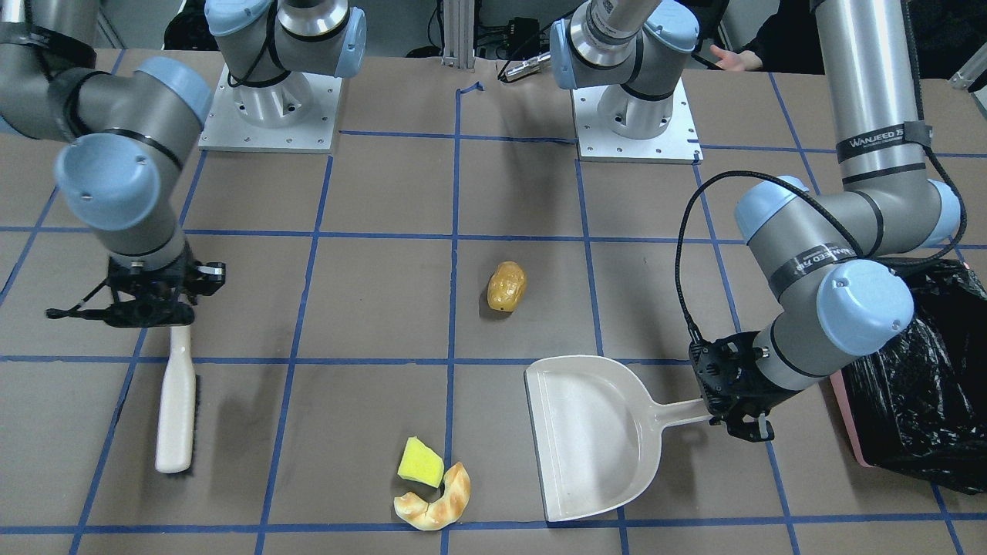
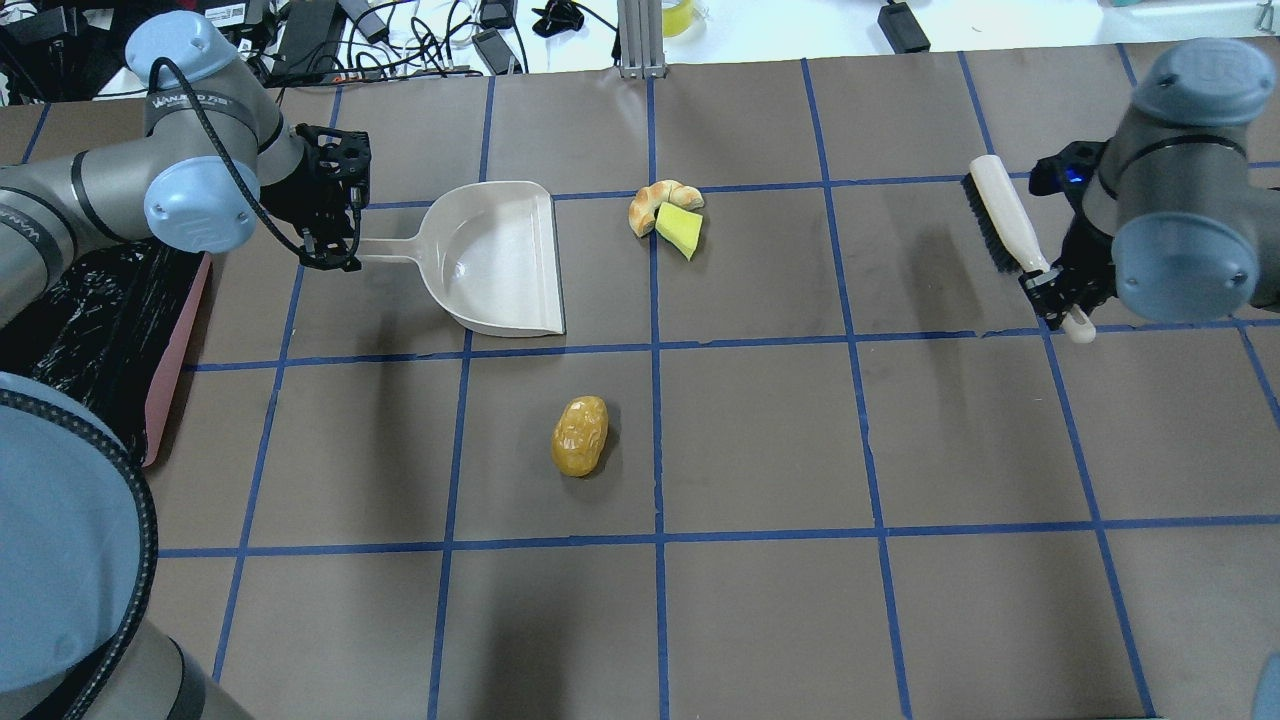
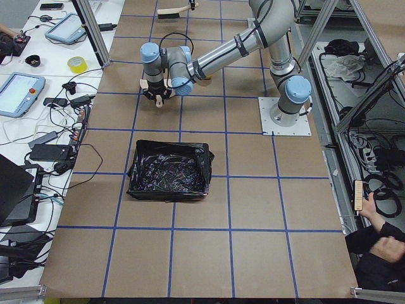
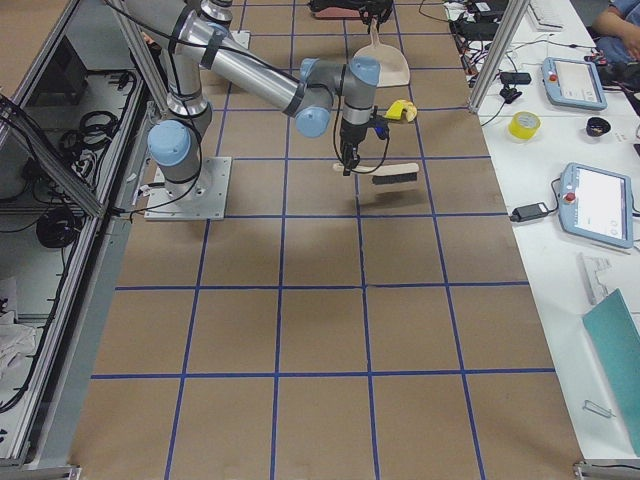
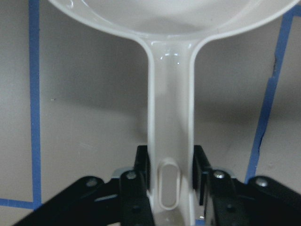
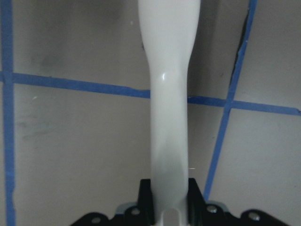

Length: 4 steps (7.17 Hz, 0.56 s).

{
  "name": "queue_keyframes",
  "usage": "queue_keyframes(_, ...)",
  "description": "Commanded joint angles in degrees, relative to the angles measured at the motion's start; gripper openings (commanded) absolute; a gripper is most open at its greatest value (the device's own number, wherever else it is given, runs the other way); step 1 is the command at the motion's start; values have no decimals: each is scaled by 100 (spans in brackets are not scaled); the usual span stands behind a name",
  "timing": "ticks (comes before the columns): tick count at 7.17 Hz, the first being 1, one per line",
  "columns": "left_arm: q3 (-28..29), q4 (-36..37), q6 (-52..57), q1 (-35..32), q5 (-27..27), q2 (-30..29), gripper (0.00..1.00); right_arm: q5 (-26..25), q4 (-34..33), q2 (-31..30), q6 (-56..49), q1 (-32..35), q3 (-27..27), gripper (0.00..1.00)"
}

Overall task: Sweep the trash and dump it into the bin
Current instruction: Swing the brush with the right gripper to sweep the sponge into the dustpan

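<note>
Surface (image 2: pixel 760 450), seen from overhead.
- Left edge: bin (image 2: pixel 178 350).
- Right of the bin, far half: dustpan (image 2: pixel 500 255). Its handle points toward the bin and is clamped in the left pincer (image 2: pixel 345 255); its mouth faces right.
- Near the mouth, apart from it: bread piece (image 2: pixel 655 200) and wedge (image 2: pixel 680 230), touching.
- Centre, nearer the robot: lump (image 2: pixel 579 435), alone.
- Far right: brush (image 2: pixel 1005 225), handle clamped in the right pincer (image 2: pixel 1047 287).
</note>
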Motion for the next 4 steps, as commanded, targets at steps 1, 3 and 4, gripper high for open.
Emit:
queue_keyframes(1, 14, 16, 5, -3, 5, -40, 0, -105, 431, 51, 1760, 1349, -94, 9)
queue_keyframes(3, 14, 33, -4, -3, 5, -67, 0, 323, 618, 322, 2757, 1880, -278, 9)
queue_keyframes(4, 14, 33, 5, -3, -4, -67, 0, 535, 601, 507, 2891, 1934, -610, 9)
